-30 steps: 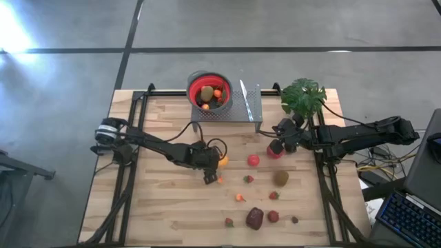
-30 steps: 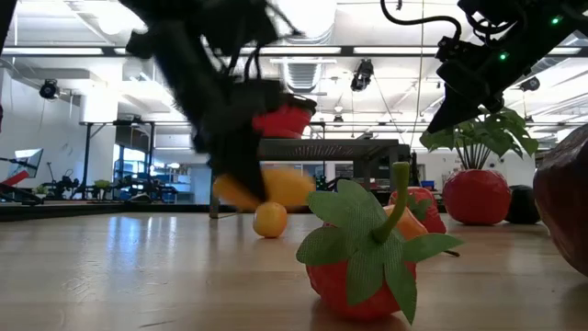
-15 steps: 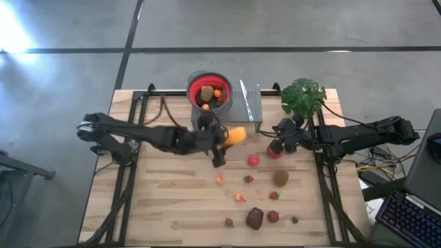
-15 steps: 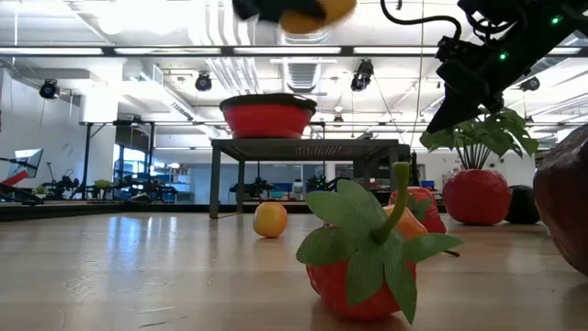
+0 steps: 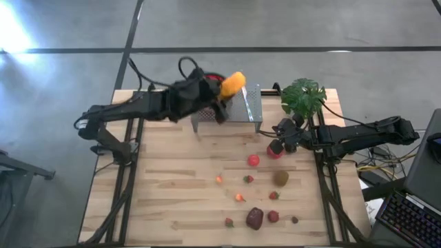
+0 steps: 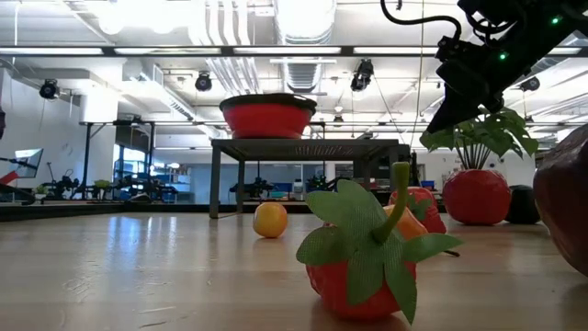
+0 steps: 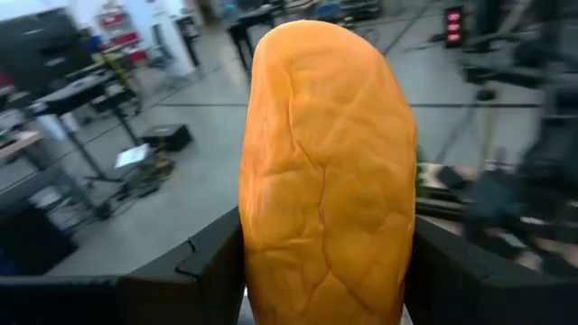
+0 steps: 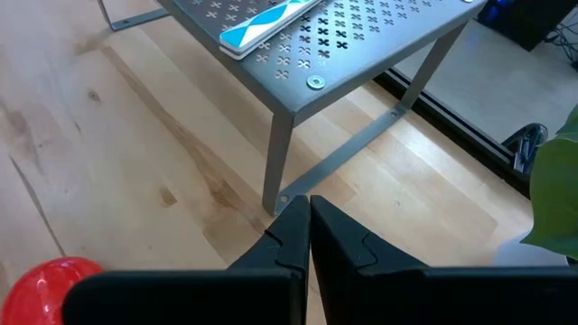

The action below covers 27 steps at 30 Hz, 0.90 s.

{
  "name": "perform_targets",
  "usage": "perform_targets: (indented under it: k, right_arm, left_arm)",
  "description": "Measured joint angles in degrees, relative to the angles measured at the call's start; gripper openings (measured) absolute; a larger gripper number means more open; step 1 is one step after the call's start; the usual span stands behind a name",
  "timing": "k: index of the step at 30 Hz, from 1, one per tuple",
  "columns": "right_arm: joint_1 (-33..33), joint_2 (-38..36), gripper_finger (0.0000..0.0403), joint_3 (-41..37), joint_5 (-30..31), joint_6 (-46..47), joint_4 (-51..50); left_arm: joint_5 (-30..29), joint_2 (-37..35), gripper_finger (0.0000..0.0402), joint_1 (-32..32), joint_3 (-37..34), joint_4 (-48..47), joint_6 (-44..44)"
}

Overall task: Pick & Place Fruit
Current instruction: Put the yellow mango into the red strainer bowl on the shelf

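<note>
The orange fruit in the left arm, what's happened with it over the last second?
The left gripper lifted the orange fruit off the table and carried it back to the raised bowl, fingers clamped on it throughout. The right gripper stayed put, shut, and the loose fruit on the table didn't move.

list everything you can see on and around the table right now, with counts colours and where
elongated fruit: one, orange, held above the shelf by the bowl
red bowl: one, on the metal shelf
metal shelf: one, grey perforated, table's far edge
knife: one, blue and white handle, on the shelf
potted plant: one, green, far right corner
loose fruits: about ten, mostly red, on the right half of the table, among them a red apple, a brown kiwi and a maroon one
left end effector: gripping the elongated fruit
right end effector: shut, empty, above the table beside the plant
</note>
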Motion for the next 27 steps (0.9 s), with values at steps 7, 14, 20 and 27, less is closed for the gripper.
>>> perform_targets:
  k: [7, 14, 20, 27]
  right_arm:
    - [0.0, 0.01, 0.0008, 0.0, 0.0, 0.0, 0.0]
    - [0.0, -0.01, 0.0008, 0.0, 0.0, 0.0, 0.0]
    - [0.0, 0.0, 0.0008, 0.0, 0.0, 0.0, -0.01]
    - [0.0, -0.01, 0.0008, 0.0, 0.01, 0.0, -0.04]
  left_arm:
    - [0.0, 0.31, 0.0238, 8.29, 0.13, -2.04, -0.2]
    - [0.01, 1.65, 0.0238, 15.18, -0.75, -7.52, -2.73]
    - [0.0, 4.83, 0.0238, 18.46, -0.77, -11.21, -3.96]
    - [0.04, 9.02, 0.0238, 19.68, -0.82, -13.63, -2.48]
